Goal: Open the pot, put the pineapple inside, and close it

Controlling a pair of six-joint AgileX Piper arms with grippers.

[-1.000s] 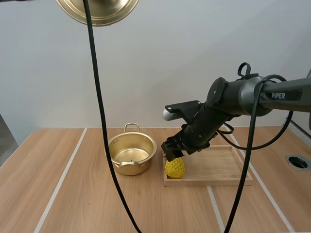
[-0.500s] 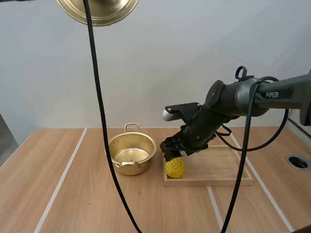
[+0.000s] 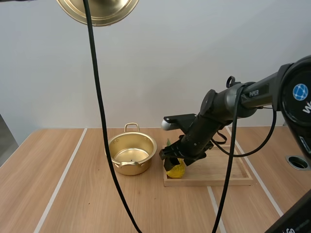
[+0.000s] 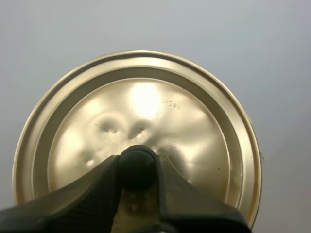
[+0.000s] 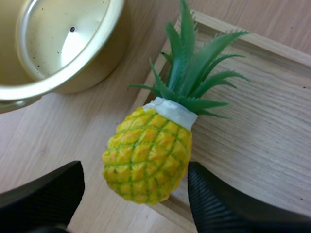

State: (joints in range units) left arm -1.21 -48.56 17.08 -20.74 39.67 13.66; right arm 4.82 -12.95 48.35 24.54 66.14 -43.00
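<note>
The right gripper point(image 5: 133, 182) straddles the pineapple point(image 5: 148, 162), its 2 fingers point(image 5: 43, 194) apart, 1 on each side, not yet pinching. The fruit lies tilted over the near-left rim of the tray point(image 3: 218, 179). The open pot point(image 3: 131, 153) sits at about 10 o'clock from it. High above, the left gripper point(image 4: 138, 170) is clamped on the knob point(image 4: 137, 162) of the lid point(image 4: 141, 107). Risk — closing off-centre on that rounded body could squirt it onto the table point(image 3: 73, 194).
</note>
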